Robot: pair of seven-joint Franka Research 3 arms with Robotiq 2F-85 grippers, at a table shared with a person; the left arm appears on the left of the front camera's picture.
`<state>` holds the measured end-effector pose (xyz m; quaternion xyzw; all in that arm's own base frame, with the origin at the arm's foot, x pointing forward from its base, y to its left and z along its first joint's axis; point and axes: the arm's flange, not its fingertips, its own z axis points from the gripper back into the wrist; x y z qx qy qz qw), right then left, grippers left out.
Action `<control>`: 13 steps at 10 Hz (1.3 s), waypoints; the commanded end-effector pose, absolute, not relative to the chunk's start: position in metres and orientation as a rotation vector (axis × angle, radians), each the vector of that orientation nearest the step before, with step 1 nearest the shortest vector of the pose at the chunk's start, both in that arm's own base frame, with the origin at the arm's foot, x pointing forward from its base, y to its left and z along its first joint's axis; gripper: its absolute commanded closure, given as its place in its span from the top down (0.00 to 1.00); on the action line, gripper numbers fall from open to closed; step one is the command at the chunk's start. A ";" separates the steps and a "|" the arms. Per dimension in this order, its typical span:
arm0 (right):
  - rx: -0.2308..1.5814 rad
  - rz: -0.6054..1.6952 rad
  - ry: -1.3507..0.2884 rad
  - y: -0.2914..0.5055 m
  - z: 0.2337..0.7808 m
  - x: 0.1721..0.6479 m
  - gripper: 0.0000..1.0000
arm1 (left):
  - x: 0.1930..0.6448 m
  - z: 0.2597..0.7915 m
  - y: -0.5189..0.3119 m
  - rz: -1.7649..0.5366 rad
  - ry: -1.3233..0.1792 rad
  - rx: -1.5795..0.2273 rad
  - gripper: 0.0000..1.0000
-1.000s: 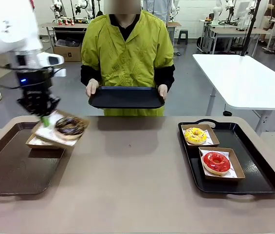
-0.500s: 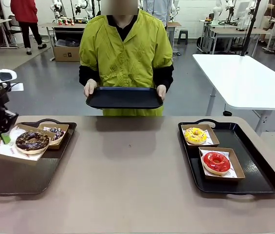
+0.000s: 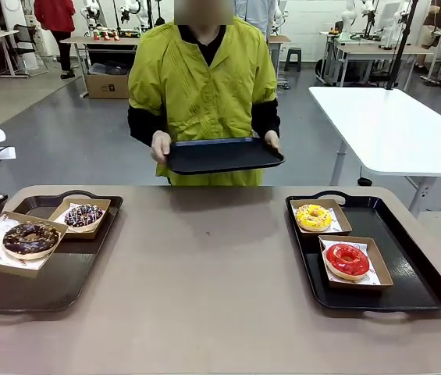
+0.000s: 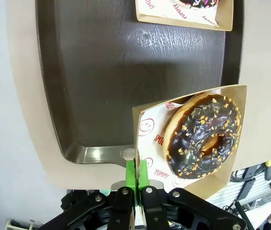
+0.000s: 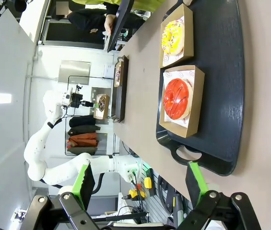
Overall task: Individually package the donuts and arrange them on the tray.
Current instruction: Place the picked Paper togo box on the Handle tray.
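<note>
You see the left gripper [image 4: 136,178], pads clamped on the shallow cardboard box [image 3: 13,250] with the chocolate-iced sprinkled donut [image 3: 30,237], now carried from mid-air down to the dark tray [image 3: 48,281] at frame's lower left, nearly placed; right gripper [image 5: 140,184] stands apart.

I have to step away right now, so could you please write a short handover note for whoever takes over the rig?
Left pincer: shut on the edge of the cardboard box with a chocolate donut, held above the left tray.
Right pincer: open, holding nothing, clear of the right tray.
Second chocolate donut: boxed, on the left tray's far end.
Yellow donut and red donut: boxed, on the right tray.
Person: holds a third tray at the far side.
Done: all four donuts boxed.
Left: set down the held box, probably.
</note>
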<state>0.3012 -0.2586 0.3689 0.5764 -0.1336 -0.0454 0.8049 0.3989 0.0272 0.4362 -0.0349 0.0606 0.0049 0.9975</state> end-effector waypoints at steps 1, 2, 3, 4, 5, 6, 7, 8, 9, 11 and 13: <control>1.242 -0.100 -0.292 -0.258 0.372 0.300 1.00 | 0.399 0.437 0.023 0.006 0.120 -0.075 0.01; 1.242 -0.100 -0.292 -0.258 0.372 0.300 1.00 | 0.399 0.437 0.023 0.006 0.120 -0.075 0.01; 1.242 -0.100 -0.292 -0.258 0.372 0.300 1.00 | 0.399 0.437 0.023 0.006 0.120 -0.075 0.01; 1.242 -0.100 -0.292 -0.258 0.372 0.300 1.00 | 0.399 0.437 0.023 0.006 0.120 -0.075 0.01; 1.242 -0.100 -0.292 -0.258 0.372 0.300 1.00 | 0.399 0.437 0.023 0.006 0.120 -0.075 0.01; 1.242 -0.100 -0.292 -0.258 0.372 0.300 1.00 | 0.399 0.437 0.023 0.006 0.120 -0.075 0.01; 1.242 -0.100 -0.292 -0.258 0.372 0.300 1.00 | 0.399 0.436 0.025 0.005 0.122 -0.070 0.01; 1.242 -0.100 -0.292 -0.258 0.372 0.300 1.00 | 0.408 0.424 0.024 0.019 0.108 -0.082 0.01; 1.242 -0.100 -0.292 -0.258 0.372 0.300 1.00 | 0.403 0.410 0.021 0.008 0.084 -0.092 0.01; 1.242 -0.100 -0.292 -0.258 0.372 0.300 1.00 | 0.406 0.396 0.017 -0.020 0.039 -0.079 0.01; 1.242 -0.100 -0.292 -0.258 0.372 0.300 1.00 | 0.401 0.387 0.013 -0.035 0.009 -0.069 0.01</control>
